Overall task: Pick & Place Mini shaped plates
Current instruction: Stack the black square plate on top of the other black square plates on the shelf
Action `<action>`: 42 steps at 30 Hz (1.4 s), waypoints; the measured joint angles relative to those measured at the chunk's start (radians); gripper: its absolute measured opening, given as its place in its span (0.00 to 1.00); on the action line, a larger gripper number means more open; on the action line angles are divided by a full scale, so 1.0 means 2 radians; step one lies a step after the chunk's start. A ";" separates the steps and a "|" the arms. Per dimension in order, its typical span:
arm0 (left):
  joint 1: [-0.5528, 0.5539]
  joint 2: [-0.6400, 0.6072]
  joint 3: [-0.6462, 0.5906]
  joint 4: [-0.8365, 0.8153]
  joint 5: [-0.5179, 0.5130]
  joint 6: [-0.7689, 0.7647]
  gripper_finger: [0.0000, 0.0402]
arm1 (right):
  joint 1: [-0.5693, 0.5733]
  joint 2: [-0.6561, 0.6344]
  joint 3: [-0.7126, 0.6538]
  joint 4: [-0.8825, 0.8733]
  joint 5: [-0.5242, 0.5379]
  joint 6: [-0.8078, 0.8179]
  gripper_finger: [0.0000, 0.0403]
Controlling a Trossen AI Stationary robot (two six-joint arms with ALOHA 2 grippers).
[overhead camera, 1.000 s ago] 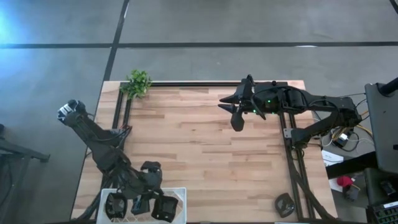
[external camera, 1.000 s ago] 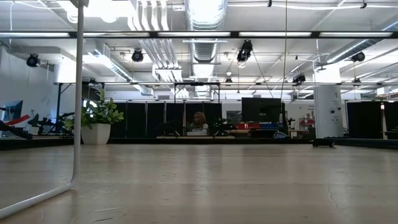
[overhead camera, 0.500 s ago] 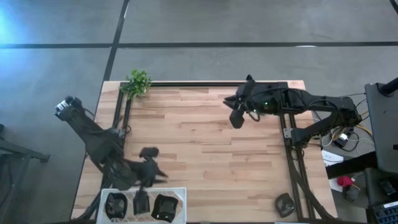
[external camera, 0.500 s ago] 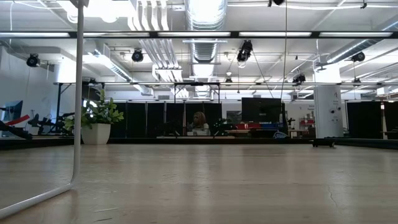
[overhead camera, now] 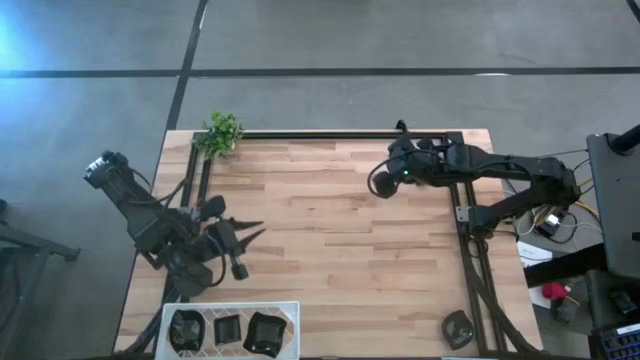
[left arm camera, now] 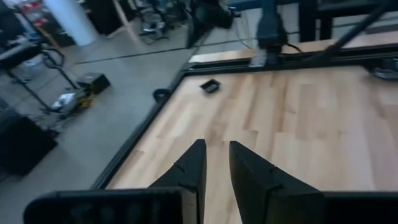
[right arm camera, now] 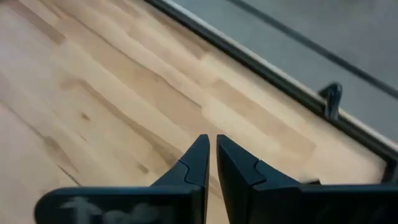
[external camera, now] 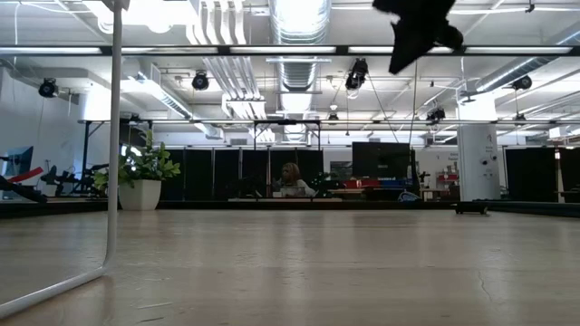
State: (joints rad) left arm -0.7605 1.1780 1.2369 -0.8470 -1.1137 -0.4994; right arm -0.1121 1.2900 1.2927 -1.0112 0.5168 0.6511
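Since the earlier frame the left gripper (overhead camera: 246, 250) has left the tray (overhead camera: 230, 305) and swung out over the table (overhead camera: 330, 260); the right arm has pulled back toward the far right edge.

From above, three plates (overhead camera: 265, 333) lie in the white tray at the near left corner, and their outlines are hard to read. The right gripper (overhead camera: 381, 186) is a dark lump, so I cannot tell whether a plate is under it.

In the low view a dark gripper part (external camera: 417, 32) hangs at the top, cut off by the edge; which arm it belongs to is not clear.

The left wrist view shows the left gripper (left arm camera: 216, 144) with a small gap between the fingers and nothing in it. Far off, one small plate (left arm camera: 210, 86) lies on the table, near its edge.

In the right wrist view the right gripper (right arm camera: 212, 138) has its fingers almost together, holding nothing, above bare wood.
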 joint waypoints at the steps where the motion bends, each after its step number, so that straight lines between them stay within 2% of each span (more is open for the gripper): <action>1: 0.000 0.000 -0.001 -0.002 -0.007 -0.005 0.16 | -0.007 0.001 -0.011 -0.001 -0.003 0.003 0.07; 5: 0.000 0.001 -0.013 -0.004 -0.037 -0.021 0.16 | -0.038 0.001 -0.044 -0.001 -0.024 0.015 0.07; 12: 0.000 0.000 -0.041 0.002 -0.053 -0.052 0.16 | -0.113 0.001 -0.096 0.022 -0.087 0.015 0.07; 19: 0.000 0.000 -0.069 0.012 -0.055 -0.076 0.16 | -0.172 0.001 -0.145 0.030 -0.091 0.040 0.07; 25: 0.000 0.000 -0.089 0.024 -0.060 -0.098 0.16 | -0.195 0.001 -0.177 0.032 -0.091 0.041 0.13; 29: -0.001 0.000 -0.092 0.050 -0.069 -0.080 0.16 | -0.202 0.001 -0.195 0.039 -0.091 0.043 0.20; 33: -0.001 0.000 -0.097 0.060 -0.070 -0.064 0.16 | -0.209 0.001 -0.221 0.083 -0.090 0.057 0.25; 36: -0.001 0.000 -0.098 0.061 -0.071 -0.063 0.16 | -0.215 0.001 -0.244 0.122 -0.099 0.034 0.27; 42: -0.001 0.000 -0.098 0.061 -0.071 -0.063 0.16 | -0.225 0.001 -0.270 0.123 -0.102 0.019 0.29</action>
State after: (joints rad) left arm -0.7628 1.1786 1.0405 -0.7254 -1.2564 -0.6246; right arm -0.5624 1.2911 0.7526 -0.7645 0.3120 0.6884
